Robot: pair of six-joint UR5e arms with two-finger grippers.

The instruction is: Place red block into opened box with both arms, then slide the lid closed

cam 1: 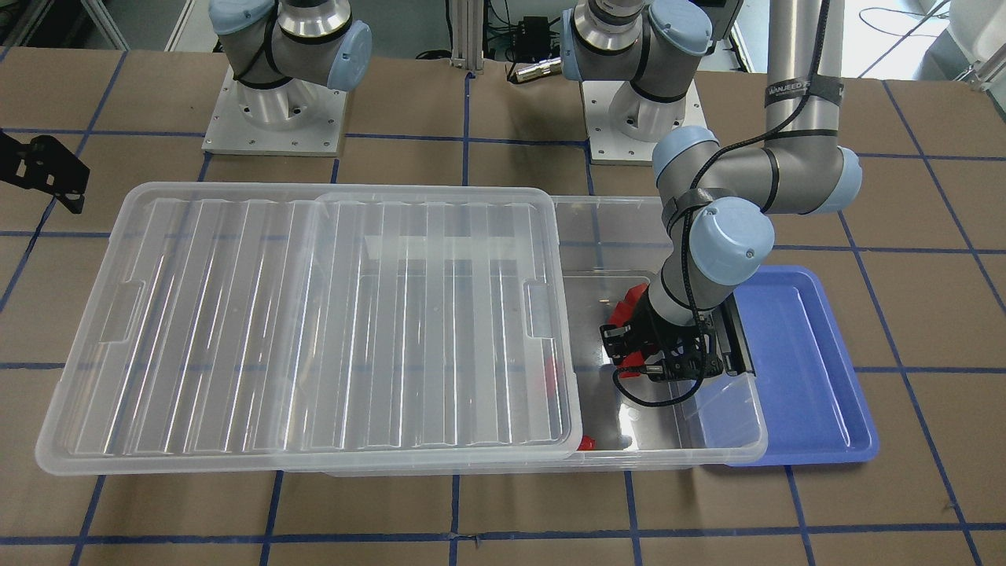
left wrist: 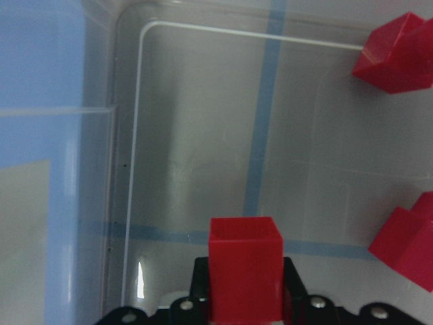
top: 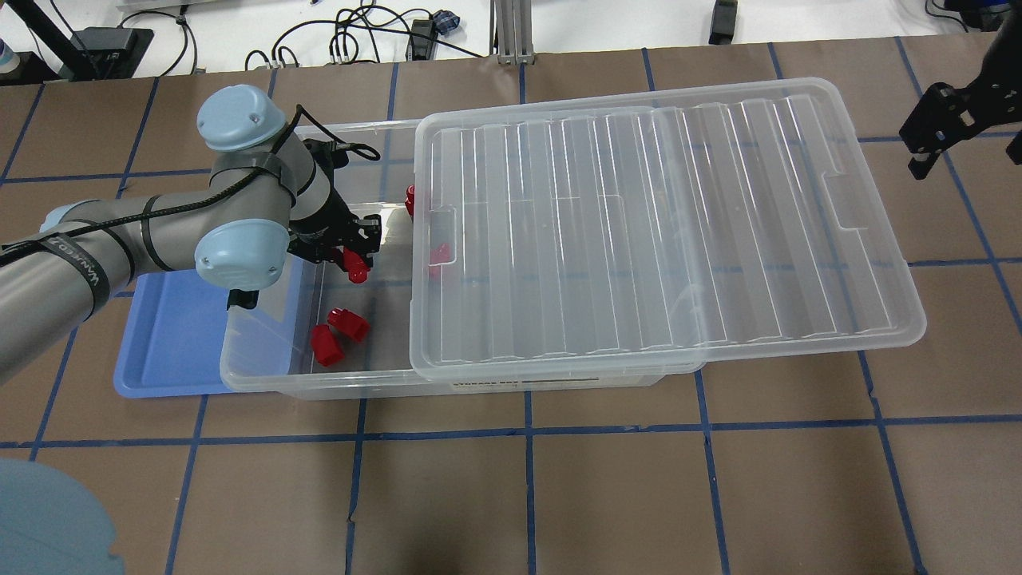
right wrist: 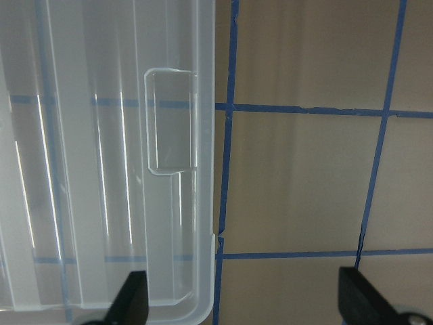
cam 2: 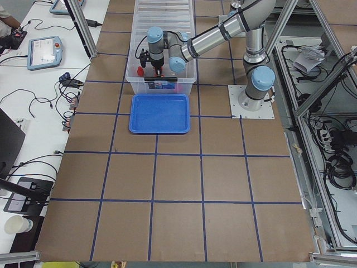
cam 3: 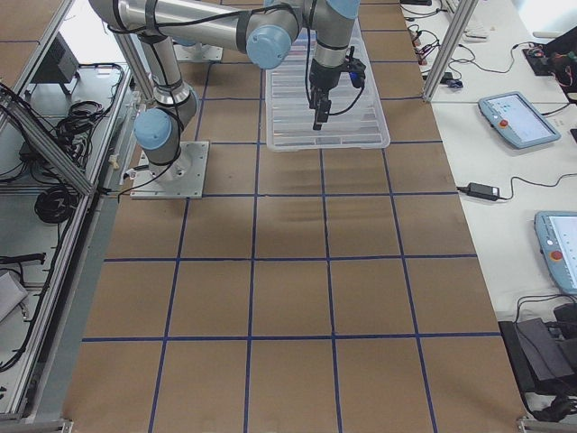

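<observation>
The left tool (top: 349,251) was clamped across the flat sides of the red block (left wrist: 244,267), a part judged light, rigid and smooth, and held it over the uncovered end of the box (top: 263,383). Farther out, the lid (top: 639,224) covered the rest of the box; judged thin, flexible and slippery, it should be pushed at its raised rim. Beyond its far edge the right tool (top: 930,148) hung spread wide, empty.

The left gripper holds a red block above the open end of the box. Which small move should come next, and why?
Probably open the left gripper and let the red block drop. The wrist view shows bare floor of the box right under it, the two loose blocks lie off to one side, and the lid does not cover this end.
</observation>
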